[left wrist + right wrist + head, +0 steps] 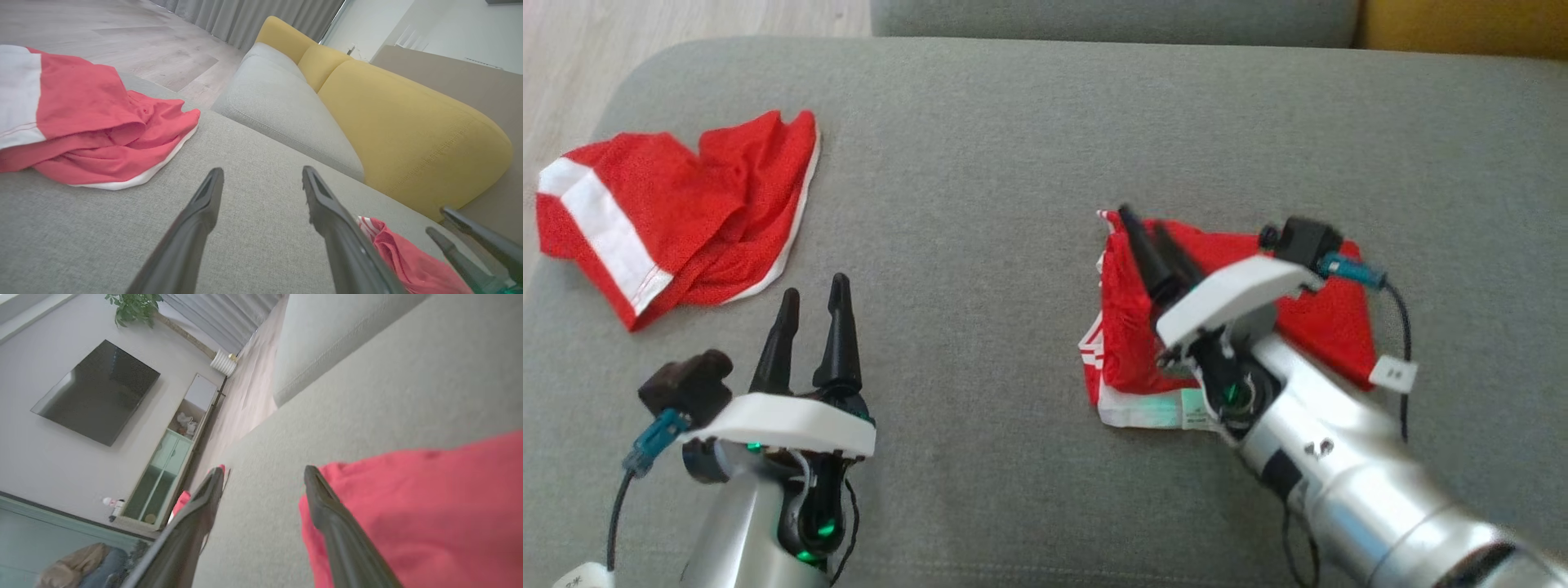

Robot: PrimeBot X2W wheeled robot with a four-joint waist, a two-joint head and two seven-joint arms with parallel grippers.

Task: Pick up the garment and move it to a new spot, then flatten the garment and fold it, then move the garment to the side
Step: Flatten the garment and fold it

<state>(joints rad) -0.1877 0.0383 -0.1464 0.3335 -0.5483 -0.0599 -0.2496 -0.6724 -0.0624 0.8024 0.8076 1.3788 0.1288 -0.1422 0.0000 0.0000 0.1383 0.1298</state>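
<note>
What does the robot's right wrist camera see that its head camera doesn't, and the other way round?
Extra in the right wrist view: a dark TV screen on the wall, a pale green cabinet, a leafy plant and grey curtains.
Extra in the head view: the left gripper with jaws open, the silver right forearm, and the crumpled red and white garment seen whole.
In both: the grey sofa seat, the folded red garment, and the right gripper with jaws open over it.
</note>
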